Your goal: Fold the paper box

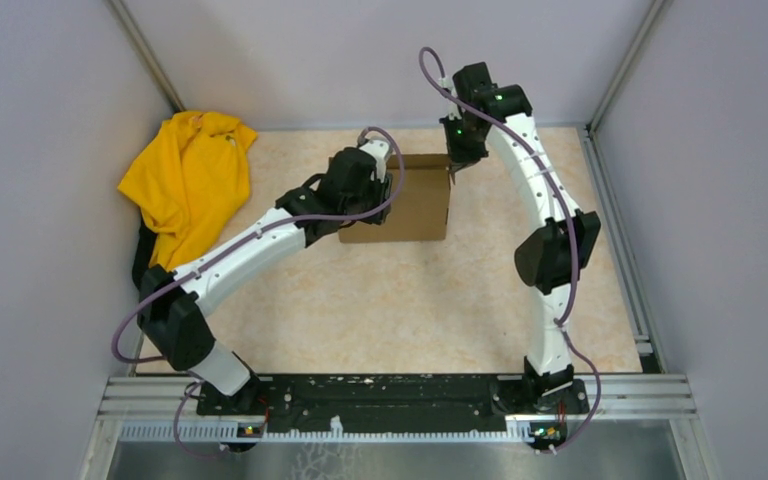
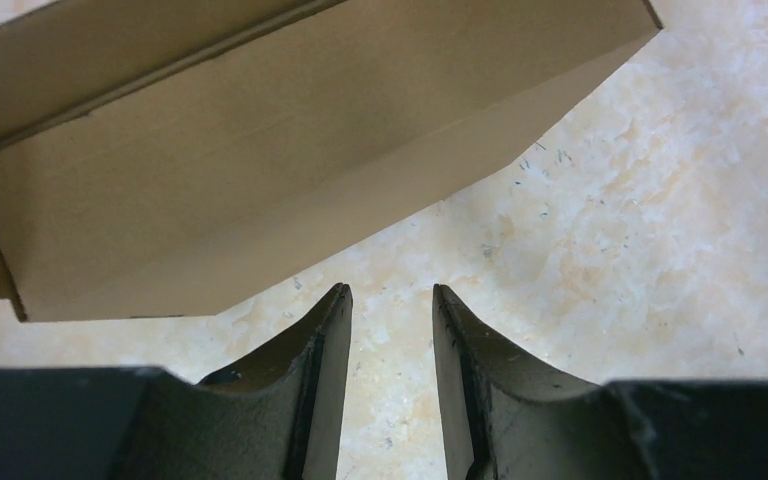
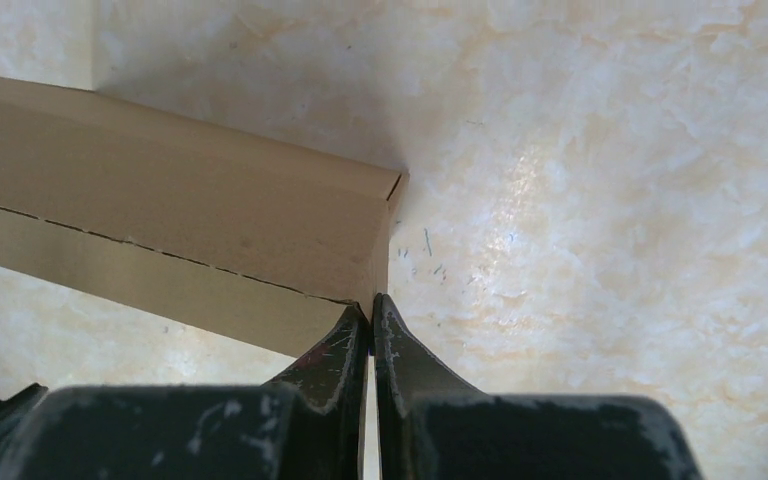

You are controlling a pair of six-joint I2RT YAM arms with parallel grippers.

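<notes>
You had the right gripper shut at the box corner, left gripper parted, empty: bracing looked wise before folding.

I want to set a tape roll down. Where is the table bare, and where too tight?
Widest bare patch: the table between the left arm and right arm, from the paper box to the base rail. A narrow strip runs right of the right arm. Crowded: the far-left corner under the yellow cloth, and both box sides, at the jaws.

We note open table in front of the paper box; yellow cloth blocks the far-left corner.
</notes>
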